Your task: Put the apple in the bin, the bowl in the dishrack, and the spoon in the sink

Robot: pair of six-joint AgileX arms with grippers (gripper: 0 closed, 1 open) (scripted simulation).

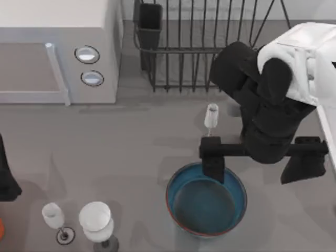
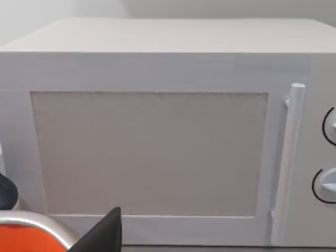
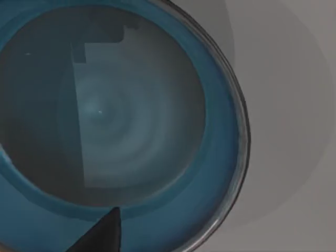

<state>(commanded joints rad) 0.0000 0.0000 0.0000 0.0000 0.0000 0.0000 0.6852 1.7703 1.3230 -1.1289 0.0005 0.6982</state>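
Top view: the right gripper (image 1: 257,165) hangs low over the far rim of the bowl (image 1: 206,200), which stands on the grey table (image 1: 131,152) near its front edge, right of the middle. The gripper's fingers are spread wide apart: one dark finger (image 1: 213,164) reaches down at the bowl's far rim, while the other sits well outside the bowl toward the table's right edge. Whether the near finger touches the rim I cannot tell; nothing is clamped between the two. From the right wrist view, the bowl (image 3: 157,131) shows its glossy blue inside and thin dark rim, with one dark fingertip (image 3: 102,236) over the blue wall.

The dishrack (image 1: 199,47) stands at the back edge, right of the middle, with its dark cup at its left corner. A small glass (image 1: 211,116) stands on the table between the rack and the bowl. The pale rim of the sink (image 1: 329,131) runs along the right edge. A microwave (image 1: 58,50) fills the back left corner. Two glasses (image 1: 79,223) stand near the front left corner.

The left arm (image 1: 6,178) is parked at the left edge; its wrist view faces the microwave (image 2: 157,131) door, and how its fingers stand I cannot tell.
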